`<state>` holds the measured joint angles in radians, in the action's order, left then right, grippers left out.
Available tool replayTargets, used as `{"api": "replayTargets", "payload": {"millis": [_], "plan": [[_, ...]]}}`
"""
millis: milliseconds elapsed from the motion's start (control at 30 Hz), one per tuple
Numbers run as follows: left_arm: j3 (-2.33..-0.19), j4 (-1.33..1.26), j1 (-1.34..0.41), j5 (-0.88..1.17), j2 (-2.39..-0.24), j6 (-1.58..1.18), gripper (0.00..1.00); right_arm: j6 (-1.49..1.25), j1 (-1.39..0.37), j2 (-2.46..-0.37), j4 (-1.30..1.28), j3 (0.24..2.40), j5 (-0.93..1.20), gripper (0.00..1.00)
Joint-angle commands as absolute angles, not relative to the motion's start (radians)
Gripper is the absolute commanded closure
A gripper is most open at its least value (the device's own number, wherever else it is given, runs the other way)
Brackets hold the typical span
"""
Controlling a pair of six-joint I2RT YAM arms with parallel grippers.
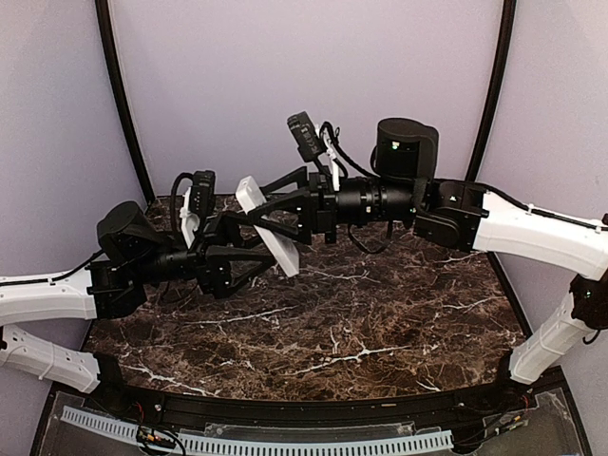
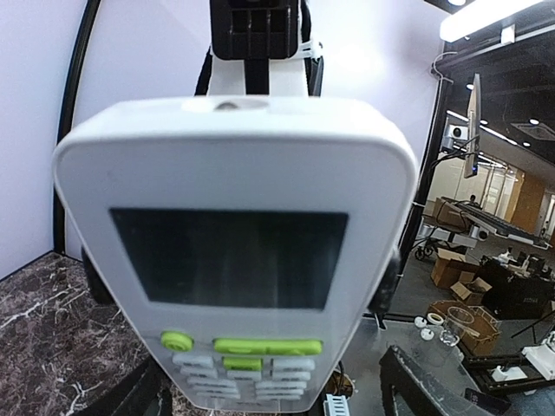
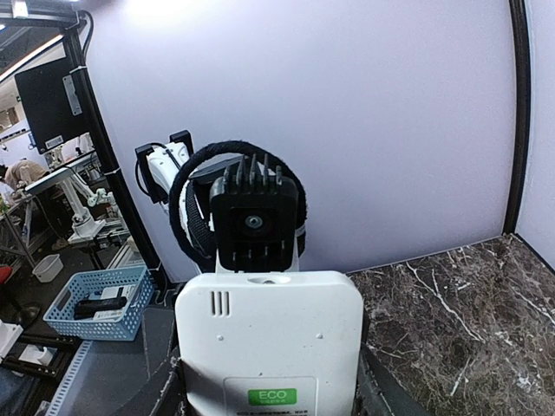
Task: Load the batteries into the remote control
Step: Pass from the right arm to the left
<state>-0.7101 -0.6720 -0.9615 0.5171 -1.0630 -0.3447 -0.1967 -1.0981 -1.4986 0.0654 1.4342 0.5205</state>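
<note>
Remote control [image 1: 269, 228] seems mid-regrasp aloft, right tool [image 3: 270, 386] grasping it, left tool [image 2: 241, 284] grip unclear; next, expose its battery bay.

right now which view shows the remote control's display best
Left wrist: the display faces it, large and central. Right wrist shows only the back of the remote control. Top external shows it as a tilted white slab, display unseen.
</note>
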Motion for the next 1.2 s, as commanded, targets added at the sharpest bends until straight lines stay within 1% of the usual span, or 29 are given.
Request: {"api": "replayTargets", "payload": {"millis": [0,33,67,133,200,267,367,500,567,633,700,733,800,833,900,1000,1033,1067,1100,1133,1167], "plan": [[-0.738,-0.673,-0.966,0.514,-1.066,-0.322,0.23,-0.212,-1.110,-1.489,0.135,1.433,0.534,0.85],[-0.741,-0.673,-0.968,0.512,-1.069,-0.324,0.24,-0.212,-1.112,-1.493,0.135,1.435,0.534,0.85],[-0.743,-0.674,-0.969,0.510,-1.070,-0.325,0.30,-0.212,-1.111,-1.495,0.134,1.436,0.534,0.85],[-0.745,-0.679,-0.968,0.505,-1.076,-0.333,0.37,-0.213,-1.112,-1.499,0.136,1.439,0.533,0.85],[-0.745,-0.685,-0.969,0.506,-1.081,-0.337,0.42,-0.215,-1.113,-1.504,0.136,1.440,0.537,0.85],[-0.744,-0.691,-0.968,0.505,-1.085,-0.342,0.43,-0.215,-1.113,-1.507,0.134,1.442,0.537,0.85],[-0.742,-0.698,-0.969,0.509,-1.085,-0.343,0.43,-0.221,-1.114,-1.515,0.127,1.442,0.540,0.86],[-0.739,-0.707,-0.968,0.510,-1.086,-0.347,0.39,-0.226,-1.114,-1.518,0.132,1.437,0.538,0.86],[-0.739,-0.712,-0.968,0.510,-1.087,-0.349,0.35,-0.227,-1.115,-1.522,0.131,1.441,0.538,0.86],[-0.738,-0.720,-0.969,0.511,-1.089,-0.353,0.27,-0.227,-1.116,-1.526,0.130,1.447,0.544,0.86],[-0.737,-0.723,-0.968,0.513,-1.089,-0.355,0.25,-0.228,-1.115,-1.530,0.126,1.453,0.549,0.87],[-0.737,-0.724,-0.969,0.512,-1.089,-0.355,0.26,-0.229,-1.117,-1.531,0.126,1.454,0.550,0.87],[-0.733,-0.725,-0.968,0.511,-1.087,-0.356,0.38,-0.231,-1.116,-1.531,0.128,1.454,0.551,0.87],[-0.731,-0.729,-0.968,0.509,-1.087,-0.356,0.50,-0.231,-1.116,-1.531,0.129,1.453,0.551,0.87],[-0.724,-0.735,-0.968,0.509,-1.084,-0.357,0.61,-0.233,-1.117,-1.528,0.130,1.449,0.549,0.87],[-0.718,-0.726,-0.969,0.505,-1.077,-0.352,0.70,-0.233,-1.116,-1.523,0.130,1.441,0.543,0.87],[-0.717,-0.711,-0.968,0.499,-1.075,-0.350,0.76,-0.234,-1.117,-1.519,0.130,1.438,0.539,0.86],[-0.717,-0.700,-0.968,0.481,-1.069,-0.346,0.79,-0.233,-1.116,-1.515,0.128,1.434,0.532,0.84],[-0.717,-0.667,-0.968,0.469,-1.066,-0.343,0.84,-0.233,-1.116,-1.509,0.124,1.429,0.518,0.79],[-0.720,-0.645,-0.969,0.441,-1.059,-0.337,0.87,-0.233,-1.116,-1.502,0.116,1.422,0.494,0.71],[-0.723,-0.582,-0.969,0.427,-1.055,-0.334,0.92,-0.233,-1.116,-1.491,0.105,1.414,0.462,0.60]]}}
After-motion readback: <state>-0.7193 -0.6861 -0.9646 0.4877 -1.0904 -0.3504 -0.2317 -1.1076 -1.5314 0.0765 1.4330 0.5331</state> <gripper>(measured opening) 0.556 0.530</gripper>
